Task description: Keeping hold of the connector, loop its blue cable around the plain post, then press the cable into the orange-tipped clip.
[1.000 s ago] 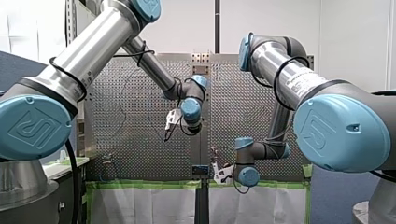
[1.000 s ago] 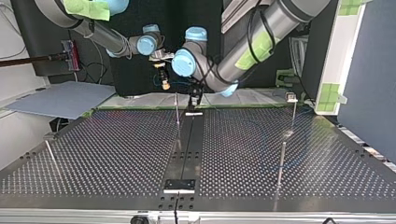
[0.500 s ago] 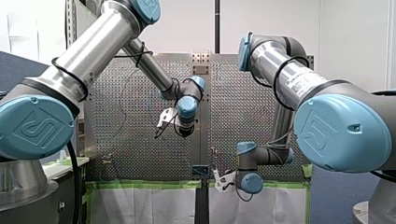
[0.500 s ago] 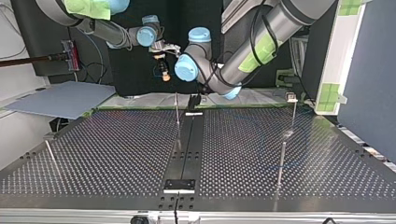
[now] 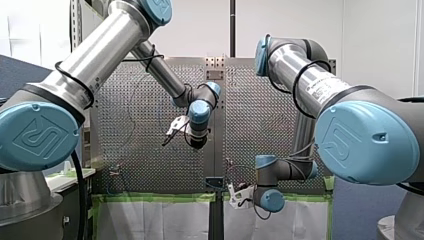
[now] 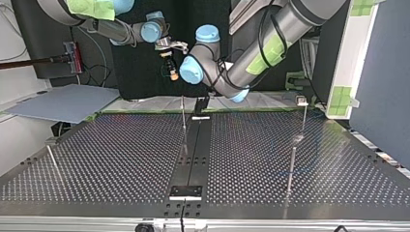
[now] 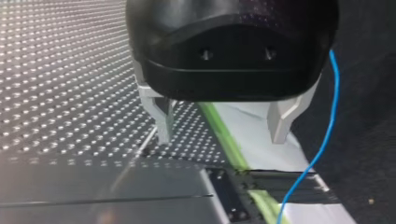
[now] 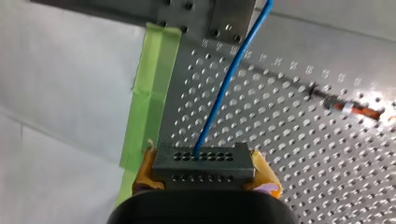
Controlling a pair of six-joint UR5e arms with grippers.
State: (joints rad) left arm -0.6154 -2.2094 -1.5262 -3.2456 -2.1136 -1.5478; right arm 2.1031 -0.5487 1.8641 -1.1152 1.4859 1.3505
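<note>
Two grippers show, and only one is busy. My right gripper (image 8: 205, 173) is clamped on the connector (image 8: 204, 156). Its yellow pads (image 8: 145, 170) press the two short ends, so the block's long axis runs across from pad to pad.

The blue cable (image 8: 223, 91) leaves the middle of the connector's face. It runs straight ahead of the gripper, out over the perforated table (image 8: 280, 140), so its line lies roughly at right angles to the block.

Ahead of this gripper, off to one side of the cable and well apart from it, lies a thin rod with an orange end (image 8: 357, 110). It is probably the orange-tipped clip, though it is too small to be sure.

My left gripper (image 7: 219, 123) is spread wide, with nothing between its metal fingers (image 7: 163, 119). The cable passes just outside one of them.

By my reading the loop around the plain post is not yet made, since the cable leaves the connector in a free, straight run. My right arm is the nearer one and does the carrying. Its next move depends on which side of that trailing line the post ends up.
</note>
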